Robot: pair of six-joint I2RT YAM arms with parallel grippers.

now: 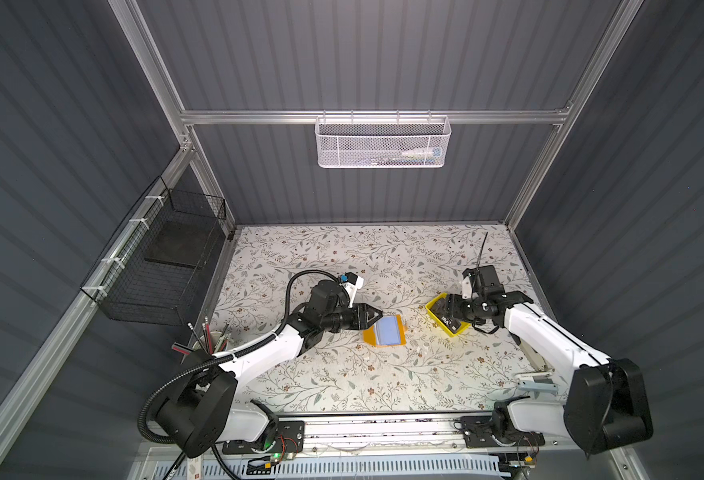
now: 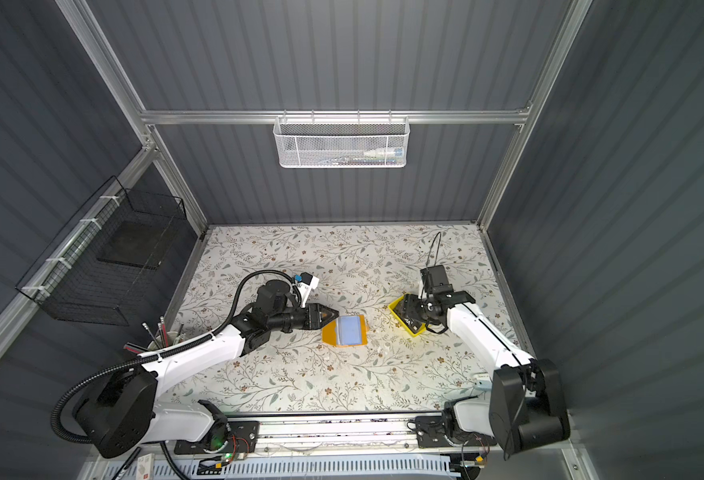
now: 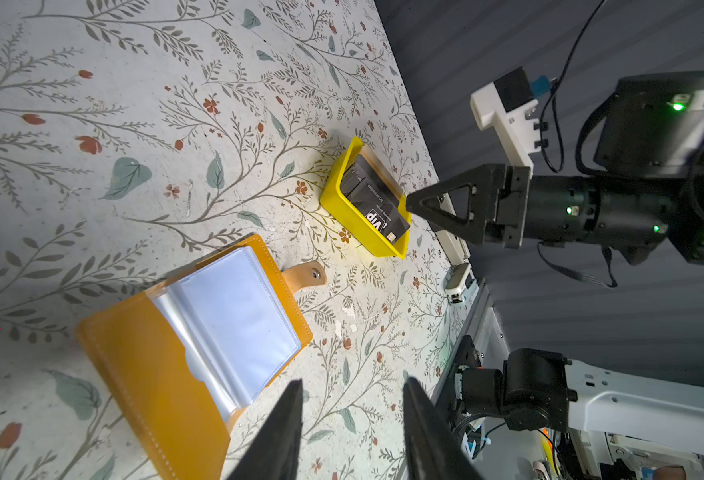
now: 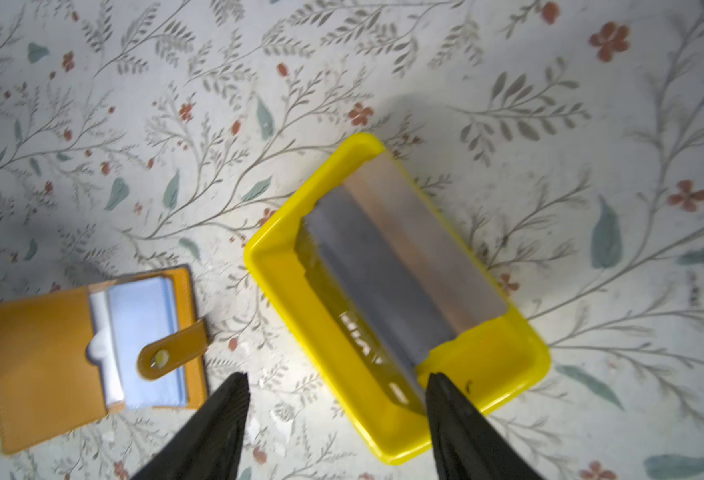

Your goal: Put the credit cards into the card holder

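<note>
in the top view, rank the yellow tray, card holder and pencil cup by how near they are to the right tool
1. yellow tray, right at the right tool
2. card holder, lying open mid-table
3. pencil cup, at the table's far left edge

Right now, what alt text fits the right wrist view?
The right hand hangs open above a yellow tray holding the credit cards, a black VIP one showing. The open card holder lies apart from it on the floral table.

bare table [image 4: 225,232] separates the card holder [image 4: 38,357] from the yellow tray [image 4: 292,291].
</note>
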